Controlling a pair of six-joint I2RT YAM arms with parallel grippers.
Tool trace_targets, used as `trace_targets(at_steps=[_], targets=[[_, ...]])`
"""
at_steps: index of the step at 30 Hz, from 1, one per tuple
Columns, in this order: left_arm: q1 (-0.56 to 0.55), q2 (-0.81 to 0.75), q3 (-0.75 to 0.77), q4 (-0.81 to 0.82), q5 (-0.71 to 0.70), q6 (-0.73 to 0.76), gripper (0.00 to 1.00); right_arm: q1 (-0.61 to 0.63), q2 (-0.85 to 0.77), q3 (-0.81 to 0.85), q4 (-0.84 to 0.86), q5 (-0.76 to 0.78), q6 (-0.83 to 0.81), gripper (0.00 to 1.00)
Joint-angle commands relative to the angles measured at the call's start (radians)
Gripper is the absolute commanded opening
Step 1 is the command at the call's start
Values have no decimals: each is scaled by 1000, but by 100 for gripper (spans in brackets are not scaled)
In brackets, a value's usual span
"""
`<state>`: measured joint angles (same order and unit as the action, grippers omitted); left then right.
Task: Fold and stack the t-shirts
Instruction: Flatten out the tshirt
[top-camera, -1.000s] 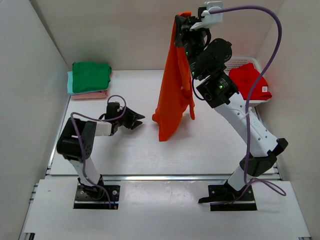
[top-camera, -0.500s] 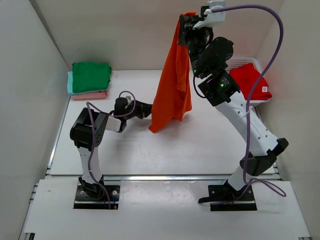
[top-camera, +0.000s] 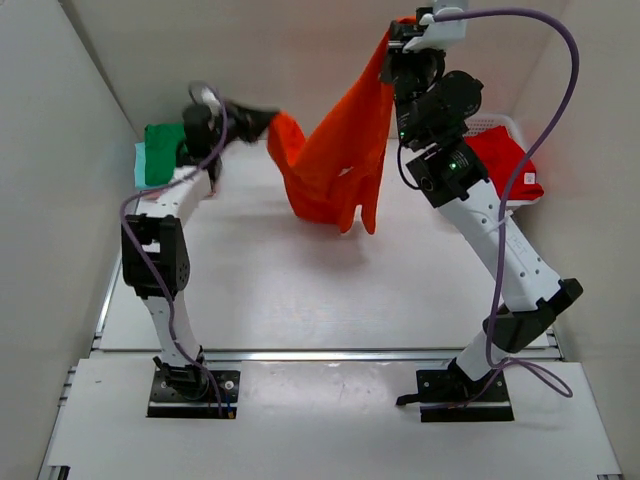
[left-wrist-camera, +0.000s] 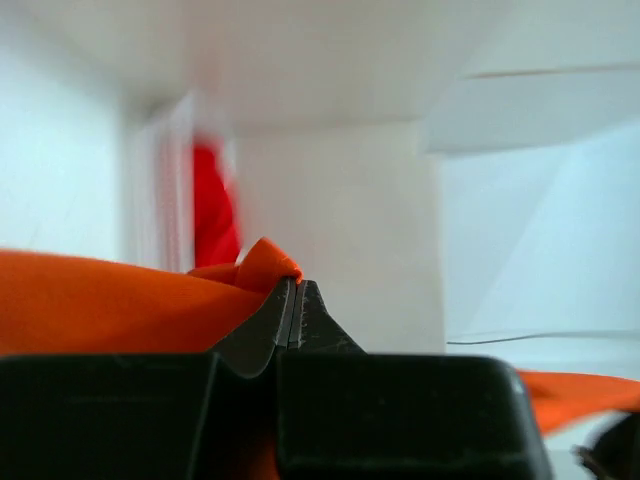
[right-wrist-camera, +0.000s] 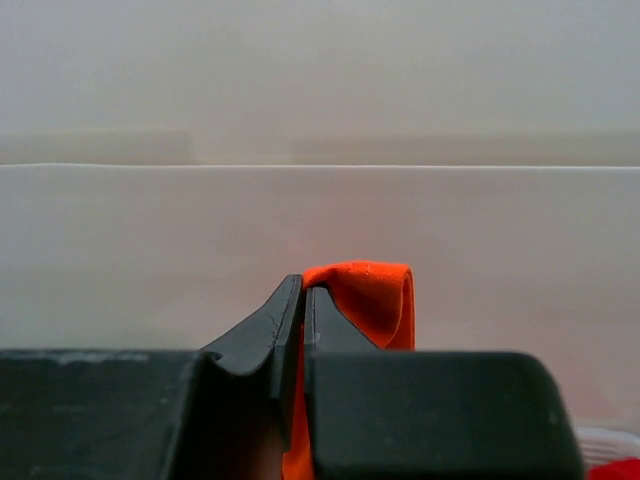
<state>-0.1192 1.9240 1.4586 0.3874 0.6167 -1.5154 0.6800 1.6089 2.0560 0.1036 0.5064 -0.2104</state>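
White tbl (top-camera: 300, 290) is carrying everything. Far-L corner: a folded stack is lying on it, w/ dark green t-shirt (top-camera: 162, 155) on top and mint t-shirt (top-camera: 139, 165) edge peeking out under it; rest of stack isn't showing. Far-R: white mesh basket (top-camera: 490, 118) is sitting on tbl, red t-shirt (top-camera: 500, 165) bulging out of it. Orange t-shirt (top-camera: 330, 170) is hanging over tbl middle; can't tell if hem is touching. L arm base (top-camera: 190, 385) and R arm base (top-camera: 465, 392) are sitting at near edge.

A white table (top-camera: 300, 290) stands boxed in by a plain white far wall (top-camera: 250, 60), a left wall (top-camera: 50, 200) and a right wall (top-camera: 600, 180), under soft, even light. An aluminium rail (top-camera: 320, 353) runs along its near edge, with a pale board (top-camera: 320, 420) nearer still.
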Motion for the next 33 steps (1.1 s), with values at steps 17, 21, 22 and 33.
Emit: trace_targets(at_steps=[17, 21, 22, 33], targets=[[226, -23, 388, -723, -15, 357, 0, 300, -437, -457, -100, 322, -49, 0], [326, 59, 353, -739, 44, 428, 2, 403, -415, -555, -367, 36, 339, 0], [335, 81, 379, -734, 90, 432, 9, 411, -403, -603, -370, -35, 411, 0], [360, 54, 392, -680, 250, 440, 29, 357, -326, -789, -269, -390, 428, 43]])
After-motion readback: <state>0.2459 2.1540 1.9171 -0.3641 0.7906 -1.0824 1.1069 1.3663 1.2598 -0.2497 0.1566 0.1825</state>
